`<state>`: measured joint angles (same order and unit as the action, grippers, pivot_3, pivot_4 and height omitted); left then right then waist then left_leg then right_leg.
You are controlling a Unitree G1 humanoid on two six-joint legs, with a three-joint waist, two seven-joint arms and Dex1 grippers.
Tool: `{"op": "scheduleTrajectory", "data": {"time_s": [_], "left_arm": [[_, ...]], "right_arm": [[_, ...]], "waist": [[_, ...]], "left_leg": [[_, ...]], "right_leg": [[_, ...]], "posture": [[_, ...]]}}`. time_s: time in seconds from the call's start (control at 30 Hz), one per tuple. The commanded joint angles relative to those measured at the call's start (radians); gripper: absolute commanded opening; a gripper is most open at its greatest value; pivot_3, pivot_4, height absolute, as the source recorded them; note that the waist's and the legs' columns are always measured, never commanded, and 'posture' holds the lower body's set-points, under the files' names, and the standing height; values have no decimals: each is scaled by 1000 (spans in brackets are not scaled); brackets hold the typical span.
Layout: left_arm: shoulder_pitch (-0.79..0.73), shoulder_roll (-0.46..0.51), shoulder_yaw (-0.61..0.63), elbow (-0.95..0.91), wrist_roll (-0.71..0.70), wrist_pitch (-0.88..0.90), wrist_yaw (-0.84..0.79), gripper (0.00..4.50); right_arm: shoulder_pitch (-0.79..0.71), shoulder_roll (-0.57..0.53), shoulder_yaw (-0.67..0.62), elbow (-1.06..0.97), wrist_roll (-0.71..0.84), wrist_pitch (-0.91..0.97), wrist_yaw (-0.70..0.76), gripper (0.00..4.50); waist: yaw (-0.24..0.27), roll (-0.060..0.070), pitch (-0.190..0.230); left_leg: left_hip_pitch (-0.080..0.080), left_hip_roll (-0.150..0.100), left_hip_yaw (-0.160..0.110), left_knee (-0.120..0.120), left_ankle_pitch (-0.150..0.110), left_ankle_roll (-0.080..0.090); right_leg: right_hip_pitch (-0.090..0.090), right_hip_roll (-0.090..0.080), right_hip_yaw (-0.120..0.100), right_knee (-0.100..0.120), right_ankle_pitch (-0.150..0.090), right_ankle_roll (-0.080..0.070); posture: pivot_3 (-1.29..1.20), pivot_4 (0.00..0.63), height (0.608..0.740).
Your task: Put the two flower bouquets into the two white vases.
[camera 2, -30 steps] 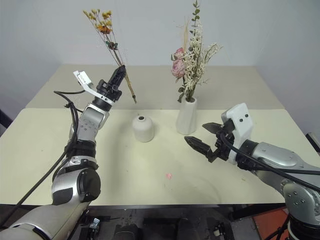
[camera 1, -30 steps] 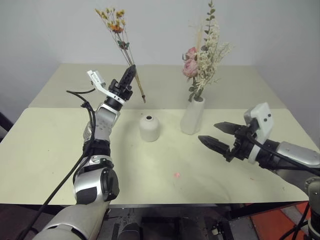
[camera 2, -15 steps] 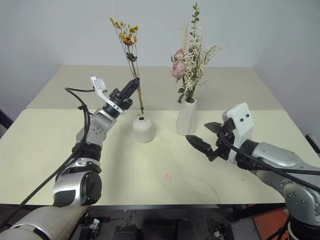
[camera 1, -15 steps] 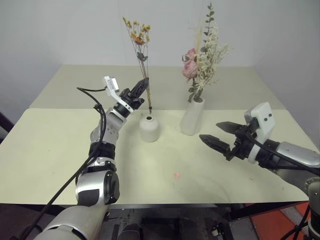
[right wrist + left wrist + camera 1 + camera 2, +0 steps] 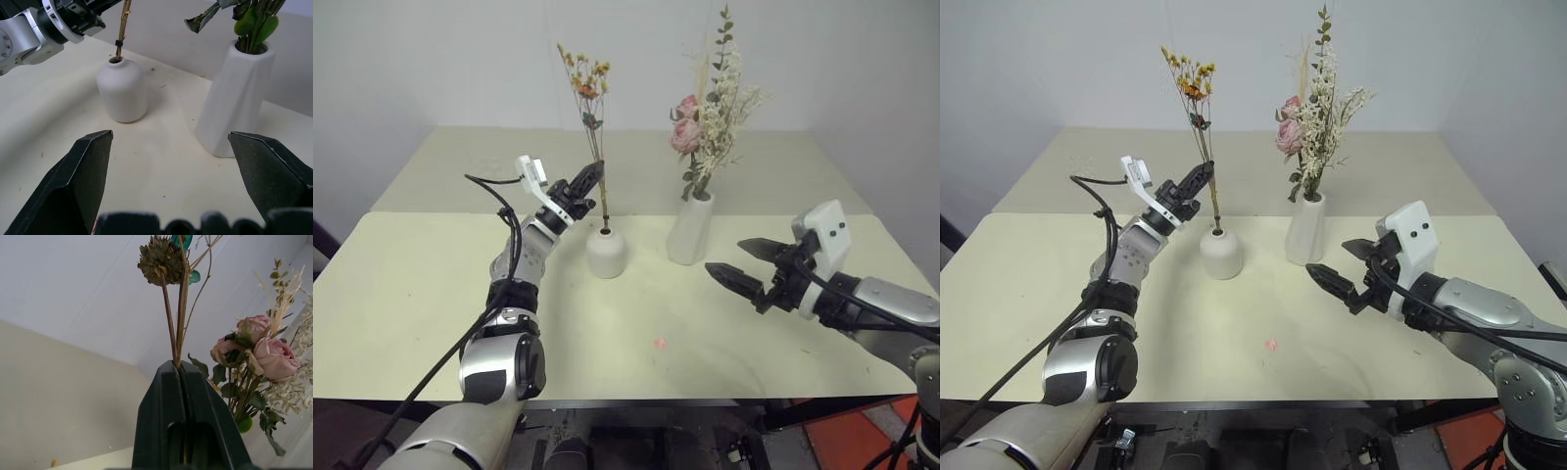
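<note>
My left gripper (image 5: 593, 179) is shut on the stem of the thin orange-yellow sprig (image 5: 585, 83), holding it nearly upright. The stem's lower end sits at the top hole of the short round white vase (image 5: 606, 253); in the right wrist view the stem tip (image 5: 117, 55) enters that hole. The tall white vase (image 5: 690, 230) stands just to the right and holds the pink rose bouquet (image 5: 710, 117). My right gripper (image 5: 729, 262) hovers open to the right of the tall vase, with nothing between its fingers. In the left wrist view the shut left gripper (image 5: 177, 367) pinches the stems.
The vases stand near the seam where the near cream table (image 5: 431, 313) meets a second table (image 5: 489, 157) behind it. A small pink speck (image 5: 659, 343) lies on the near table. A black cable (image 5: 514, 235) runs along my left arm.
My left gripper swung the sprig from a leftward tilt to upright, moved right and down, and brought the stem end to the short vase's hole. The right gripper stayed still.
</note>
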<state>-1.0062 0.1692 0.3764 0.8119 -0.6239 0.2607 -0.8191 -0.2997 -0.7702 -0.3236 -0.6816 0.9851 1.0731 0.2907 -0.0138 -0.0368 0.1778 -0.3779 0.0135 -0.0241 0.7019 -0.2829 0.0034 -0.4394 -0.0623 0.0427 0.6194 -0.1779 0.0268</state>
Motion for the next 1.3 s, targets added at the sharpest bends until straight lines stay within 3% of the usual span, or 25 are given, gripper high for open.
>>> {"op": "scheduleTrajectory", "data": {"time_s": [0.03, 1.0, 1.3], "left_arm": [[0, 4, -19, -21, 18, -20, -31, 33], [81, -23, -23, -167, 5, -57, -114, 33], [94, -7, -23, -139, 33, -84, -93, 33]], "right_arm": [[-13, -4, -13, -11, -4, -35, -1, 4500], [2, 4, -5, 0, -31, -64, 9, 4500], [8, 8, 5, -2, -48, -74, 13, 4500]], "waist": [[0, 0, 0], [1, 0, 0], [1, 0, 0]], "left_leg": [[0, 0, 0, 0, 0, 0], [-1, 0, 0, -1, 0, 1], [-1, 0, 0, -1, 0, 1]], "right_leg": [[0, 0, 0, -1, 0, 0], [0, 0, 0, -4, 0, 0], [0, 0, 0, -4, 0, 0]], "posture": [[0, 150, 740], [0, 150, 740], [0, 150, 740]]}}
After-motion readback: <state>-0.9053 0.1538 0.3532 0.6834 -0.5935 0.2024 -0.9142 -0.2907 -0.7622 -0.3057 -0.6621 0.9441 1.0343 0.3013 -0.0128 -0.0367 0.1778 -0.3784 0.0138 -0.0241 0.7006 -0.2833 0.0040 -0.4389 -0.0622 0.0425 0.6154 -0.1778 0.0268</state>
